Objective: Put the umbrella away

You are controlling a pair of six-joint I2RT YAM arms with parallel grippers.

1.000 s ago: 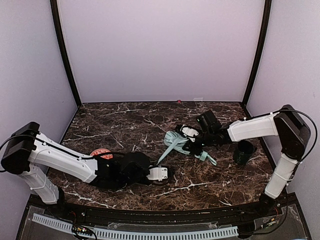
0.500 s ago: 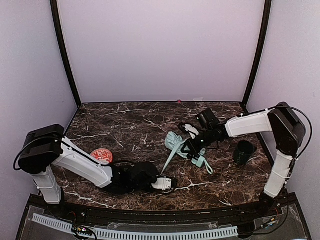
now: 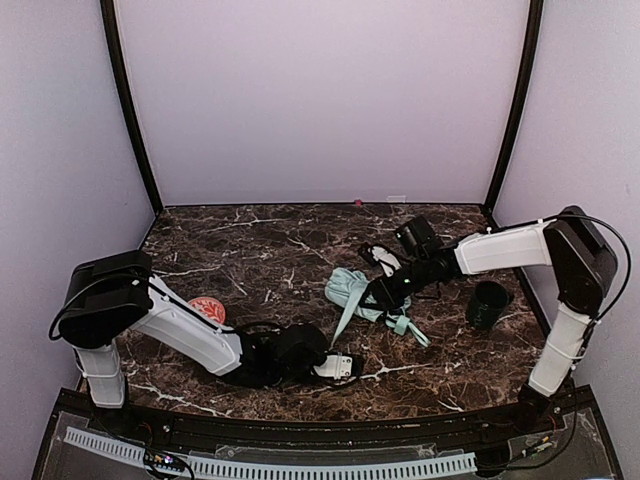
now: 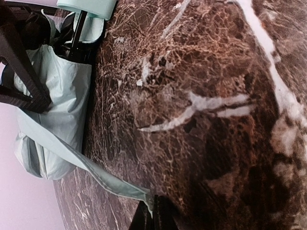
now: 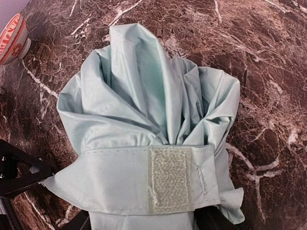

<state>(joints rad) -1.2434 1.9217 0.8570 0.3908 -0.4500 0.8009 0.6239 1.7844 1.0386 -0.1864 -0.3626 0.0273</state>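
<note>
Top external view: umbrella [image 3: 352, 290] is lying on the surface [image 3: 250, 250], right of centre. Left jaws are pinching shut on the strap [image 4: 72, 160] end and holding it taut toward the near edge, likely for wrapping. Right jaws are hovering at the bunched fabric, presumably steadying it. They are apart.
</note>
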